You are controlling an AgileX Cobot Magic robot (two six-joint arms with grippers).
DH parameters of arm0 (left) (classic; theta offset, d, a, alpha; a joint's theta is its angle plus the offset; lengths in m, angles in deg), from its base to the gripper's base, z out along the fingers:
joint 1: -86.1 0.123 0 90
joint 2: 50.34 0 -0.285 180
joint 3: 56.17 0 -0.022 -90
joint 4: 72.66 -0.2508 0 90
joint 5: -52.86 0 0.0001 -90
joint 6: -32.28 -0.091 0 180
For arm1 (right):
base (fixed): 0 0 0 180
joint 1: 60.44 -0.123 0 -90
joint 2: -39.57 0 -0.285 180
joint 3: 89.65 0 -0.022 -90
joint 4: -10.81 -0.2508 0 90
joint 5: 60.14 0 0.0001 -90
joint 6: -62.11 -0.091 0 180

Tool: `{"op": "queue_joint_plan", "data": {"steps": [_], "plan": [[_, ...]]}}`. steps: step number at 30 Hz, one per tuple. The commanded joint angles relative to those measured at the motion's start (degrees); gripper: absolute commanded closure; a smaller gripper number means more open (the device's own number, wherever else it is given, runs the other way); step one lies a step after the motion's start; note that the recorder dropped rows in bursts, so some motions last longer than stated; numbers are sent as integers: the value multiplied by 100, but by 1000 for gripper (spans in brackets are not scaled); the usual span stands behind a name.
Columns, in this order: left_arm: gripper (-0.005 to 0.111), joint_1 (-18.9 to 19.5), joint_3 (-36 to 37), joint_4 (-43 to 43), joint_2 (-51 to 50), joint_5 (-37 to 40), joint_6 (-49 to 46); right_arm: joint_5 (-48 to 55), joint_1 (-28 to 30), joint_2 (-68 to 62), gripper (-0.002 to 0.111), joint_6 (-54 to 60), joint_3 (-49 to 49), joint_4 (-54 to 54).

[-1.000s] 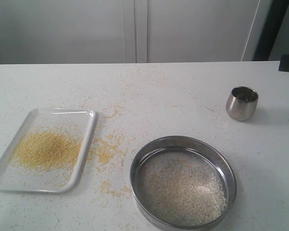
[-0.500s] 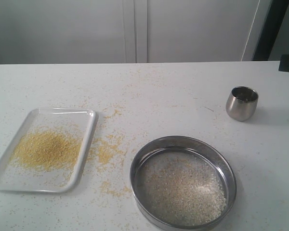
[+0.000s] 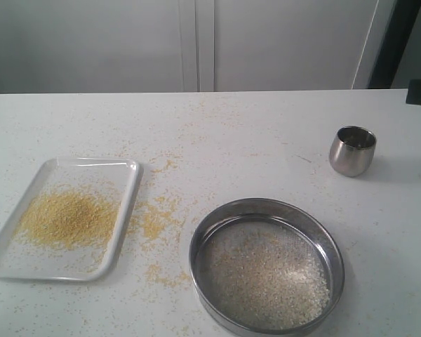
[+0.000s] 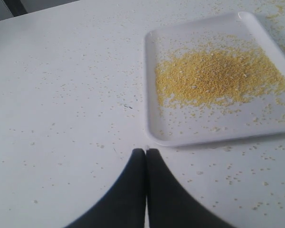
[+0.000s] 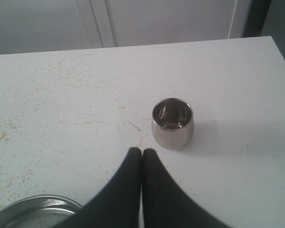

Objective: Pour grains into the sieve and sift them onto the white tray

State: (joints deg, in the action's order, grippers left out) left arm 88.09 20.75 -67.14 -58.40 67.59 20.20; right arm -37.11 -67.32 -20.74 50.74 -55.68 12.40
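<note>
1. Inspecting the claws: your left claw (image 4: 146, 151) is closed, fingertips pressed together, holding nothing. Your right claw (image 5: 141, 151) is in the same condition.
2. The sieve (image 3: 265, 208) sits flat on the table (image 3: 231, 119), open side up, at the near edge and right of centre in the exterior view. It is round, so it has no long axis. Pale grains (image 3: 266, 277) cover its mesh.
3. The tray (image 3: 77, 168) lies on the left, well apart from the sieve, with yellow grains (image 3: 67, 219) heaped in its middle. Its long axis runs away from the camera, leaning slightly right.
4. Key relation: the tray lies just ahead of your left claw, well below the fingertips. The sieve's rim shows close beside your right claw. Judgement: your right arm is nearer the sieve, your left nearer the tray.
5. The cup (image 5: 172, 123) stands upright, mouth up, just ahead of your right claw. It looks empty.
6. Judgement: pouring and sifting appear done. Any further sift would mean carrying the sieve leftward across the spilled specks (image 3: 154, 221) to the tray.
</note>
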Motion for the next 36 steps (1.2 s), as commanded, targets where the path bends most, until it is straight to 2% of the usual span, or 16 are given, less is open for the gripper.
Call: {"op": "queue_joint_plan", "data": {"steps": [1, 6, 18, 36], "plan": [[107, 25, 30, -7, 27, -10, -20, -37, -6, 41, 108, 6, 42, 17], [107, 25, 30, -177, 27, 1, -4, -37, -6, 41, 108, 6, 42, 17], [107, 25, 30, -177, 27, 12, 1041, -37, -6, 41, 108, 6, 42, 17], [107, 25, 30, -177, 27, -5, 1207, -37, -6, 41, 108, 6, 42, 17]]}}
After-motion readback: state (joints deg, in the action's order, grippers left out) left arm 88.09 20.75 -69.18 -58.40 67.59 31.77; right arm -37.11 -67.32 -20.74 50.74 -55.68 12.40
